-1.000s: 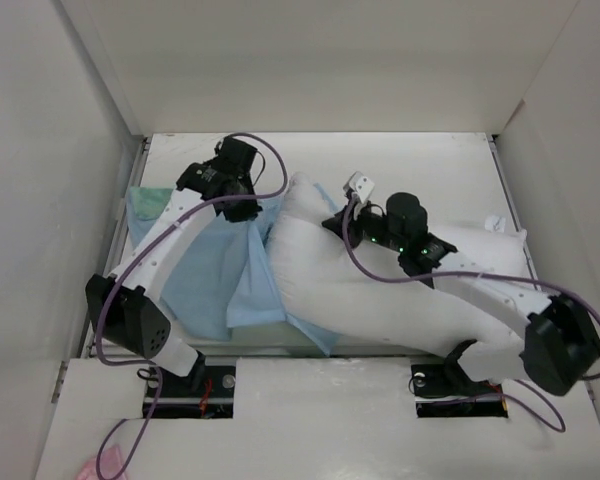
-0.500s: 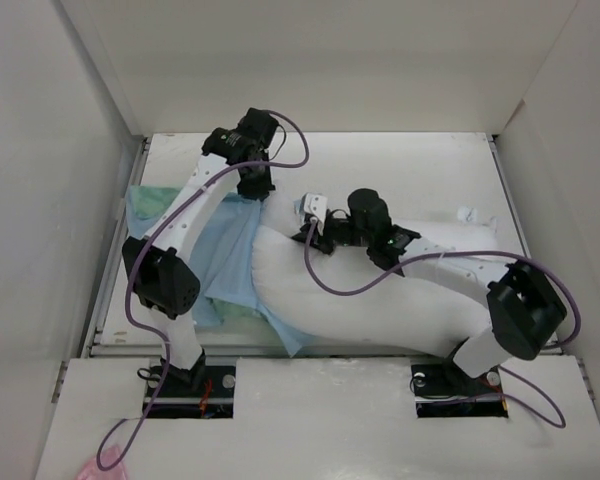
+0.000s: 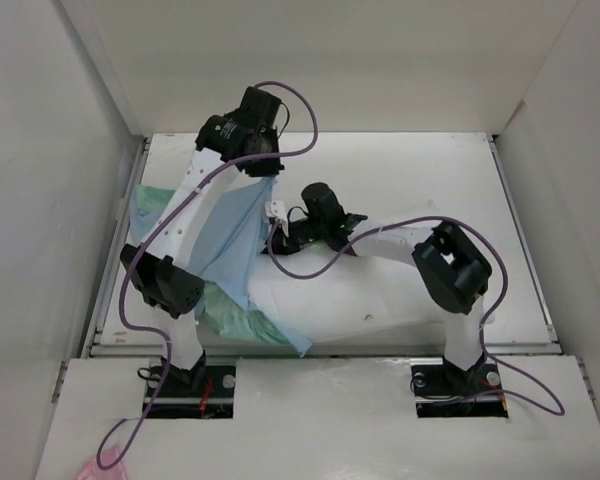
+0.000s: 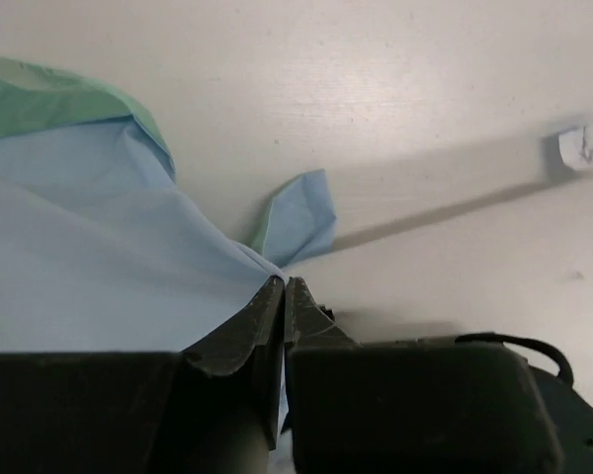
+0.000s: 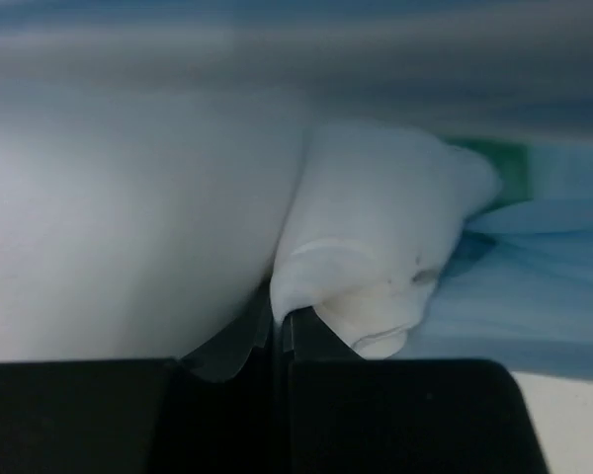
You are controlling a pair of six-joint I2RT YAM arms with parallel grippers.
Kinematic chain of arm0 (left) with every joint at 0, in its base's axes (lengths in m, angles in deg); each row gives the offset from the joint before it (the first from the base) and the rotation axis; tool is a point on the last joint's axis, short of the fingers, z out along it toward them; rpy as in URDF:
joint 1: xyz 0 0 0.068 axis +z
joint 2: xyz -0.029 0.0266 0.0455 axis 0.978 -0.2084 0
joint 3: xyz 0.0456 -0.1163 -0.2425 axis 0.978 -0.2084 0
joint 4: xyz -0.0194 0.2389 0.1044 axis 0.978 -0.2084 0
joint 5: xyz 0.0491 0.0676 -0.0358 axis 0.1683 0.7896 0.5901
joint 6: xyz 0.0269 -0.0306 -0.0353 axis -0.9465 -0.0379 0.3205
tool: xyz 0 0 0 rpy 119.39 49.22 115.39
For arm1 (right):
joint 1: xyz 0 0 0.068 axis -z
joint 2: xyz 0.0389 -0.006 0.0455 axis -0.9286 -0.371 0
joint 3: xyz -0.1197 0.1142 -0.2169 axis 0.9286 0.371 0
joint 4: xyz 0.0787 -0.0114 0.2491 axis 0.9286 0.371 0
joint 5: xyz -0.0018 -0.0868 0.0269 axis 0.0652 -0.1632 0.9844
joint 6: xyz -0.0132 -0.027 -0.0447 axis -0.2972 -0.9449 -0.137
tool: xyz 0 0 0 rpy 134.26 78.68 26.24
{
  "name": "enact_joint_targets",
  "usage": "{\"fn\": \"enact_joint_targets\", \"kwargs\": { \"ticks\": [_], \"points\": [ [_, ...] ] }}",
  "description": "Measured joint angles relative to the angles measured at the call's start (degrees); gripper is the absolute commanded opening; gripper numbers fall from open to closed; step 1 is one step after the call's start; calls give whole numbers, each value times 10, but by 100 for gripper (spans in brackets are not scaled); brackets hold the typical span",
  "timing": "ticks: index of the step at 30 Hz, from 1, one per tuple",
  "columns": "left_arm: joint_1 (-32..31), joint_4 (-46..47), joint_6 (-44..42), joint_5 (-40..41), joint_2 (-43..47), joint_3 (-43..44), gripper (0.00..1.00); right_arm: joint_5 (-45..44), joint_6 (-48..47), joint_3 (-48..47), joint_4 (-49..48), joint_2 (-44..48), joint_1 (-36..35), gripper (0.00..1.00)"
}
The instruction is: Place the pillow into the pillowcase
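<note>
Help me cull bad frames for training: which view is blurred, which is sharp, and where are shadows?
Right wrist: blurred, streaked across the top, the pillow soft throughout. Left wrist: sharp on the pillowcase, one long dark shadow crossing the table. Top external: evenly lit, crisp, faint shadows only.

left arm: stretched far forward from its base, wrist tipped downward.
left gripper point(image 4: 284, 286): fingers pressed together, pinching an edge of the pillowcase point(image 4: 99, 257).
right arm: elbow raised, forearm swung across to the left.
right gripper point(image 5: 277, 318): fingers pressed together, nipping a fold of the pillow point(image 5: 376, 227).
spacing: grippers near each other, apart.
</note>
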Motion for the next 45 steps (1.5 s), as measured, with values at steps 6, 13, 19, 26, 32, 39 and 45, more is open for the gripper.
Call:
{"fn": "enact_joint_targets", "kwargs": {
  "ticks": [6,13,19,26,32,39,45],
  "points": [
    [-29,72,16,1,108,-162,0,-123,354,168,-374,16,23,0],
    [-80,163,58,-33,269,-343,0,-269,632,201,-538,21,128,0],
    [-134,248,65,-52,239,-377,0,-424,701,129,-483,30,148,0],
    [-144,283,52,-57,186,-377,100,-539,728,104,-448,15,162,72],
    [-133,250,79,-26,234,-411,100,-500,675,105,-416,20,253,100],
    [-3,255,156,45,465,-594,100,-476,448,146,-184,205,233,100],
    [51,347,190,-30,547,-830,100,-452,253,139,-13,337,61,100]
  ]
}}
